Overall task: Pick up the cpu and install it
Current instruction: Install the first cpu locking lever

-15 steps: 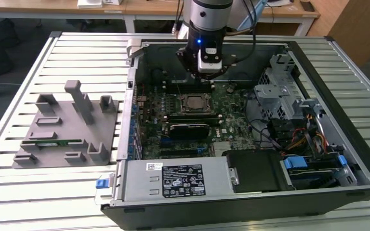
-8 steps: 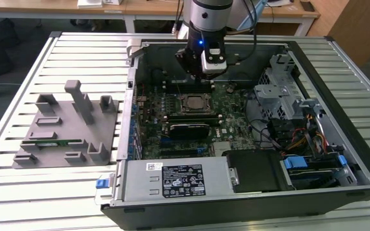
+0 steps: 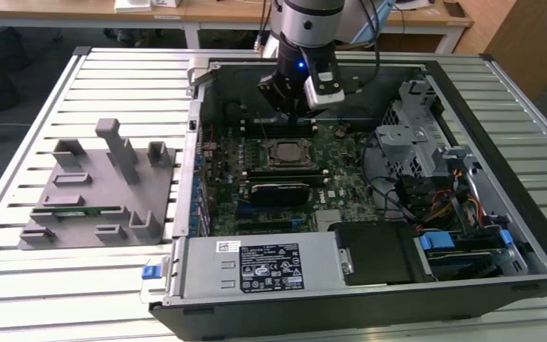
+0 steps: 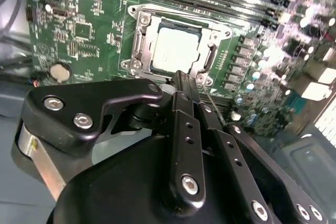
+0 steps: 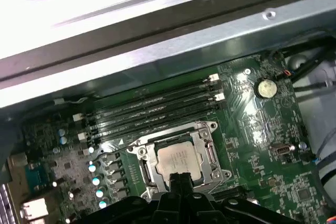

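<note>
Premises: a robotics lab or workshop bench. Evidence: a slatted aluminium worktable [image 3: 55, 285] carries an opened desktop computer case [image 3: 350, 313] and a grey moulded fixture plate [image 3: 83, 196]. A robot arm [image 3: 307, 21] reaches over the case. The motherboard [image 5: 262, 129] lies exposed, with the cpu [image 5: 178, 158] seated in its socket (seen in both wrist views). Wooden desks [image 3: 226, 11] stand behind the worktable.

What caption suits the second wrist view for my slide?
The cpu lies in the motherboard socket, seen past the robot's hand.
</note>
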`<state>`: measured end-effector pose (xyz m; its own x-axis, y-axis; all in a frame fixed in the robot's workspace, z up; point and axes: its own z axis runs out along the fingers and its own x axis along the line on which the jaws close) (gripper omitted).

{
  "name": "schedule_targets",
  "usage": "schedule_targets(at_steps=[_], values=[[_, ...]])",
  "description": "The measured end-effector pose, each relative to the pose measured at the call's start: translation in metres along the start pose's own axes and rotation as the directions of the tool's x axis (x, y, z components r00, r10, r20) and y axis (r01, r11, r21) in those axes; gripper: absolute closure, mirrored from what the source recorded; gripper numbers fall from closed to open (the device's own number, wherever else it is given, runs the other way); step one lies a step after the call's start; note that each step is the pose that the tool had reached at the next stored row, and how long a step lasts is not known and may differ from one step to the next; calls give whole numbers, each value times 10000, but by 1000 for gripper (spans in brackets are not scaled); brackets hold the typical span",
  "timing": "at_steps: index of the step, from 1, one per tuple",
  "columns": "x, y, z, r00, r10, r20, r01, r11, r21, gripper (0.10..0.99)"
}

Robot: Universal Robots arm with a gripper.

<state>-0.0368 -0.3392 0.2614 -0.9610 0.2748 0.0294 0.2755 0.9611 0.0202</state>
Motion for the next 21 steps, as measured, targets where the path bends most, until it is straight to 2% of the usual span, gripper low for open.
schedule_targets(at_steps=[3, 6, 9, 13, 16, 21], values=[[0, 0, 3, 9986, -537, -11, 537, 9986, 14, 980], [0, 0, 7, 9940, -1090, -23, 1090, 9940, 30, 980], [0, 0, 11, 9867, -1626, -37, 1626, 9867, 44, 980], [-1, 0, 14, 9729, -2312, -54, 2312, 9729, 62, 980], [5, -2, 15, 9663, -2574, -62, 2574, 9663, 68, 980], [77, -22, 21, 9623, -2718, -65, 2718, 9623, 70, 980]])
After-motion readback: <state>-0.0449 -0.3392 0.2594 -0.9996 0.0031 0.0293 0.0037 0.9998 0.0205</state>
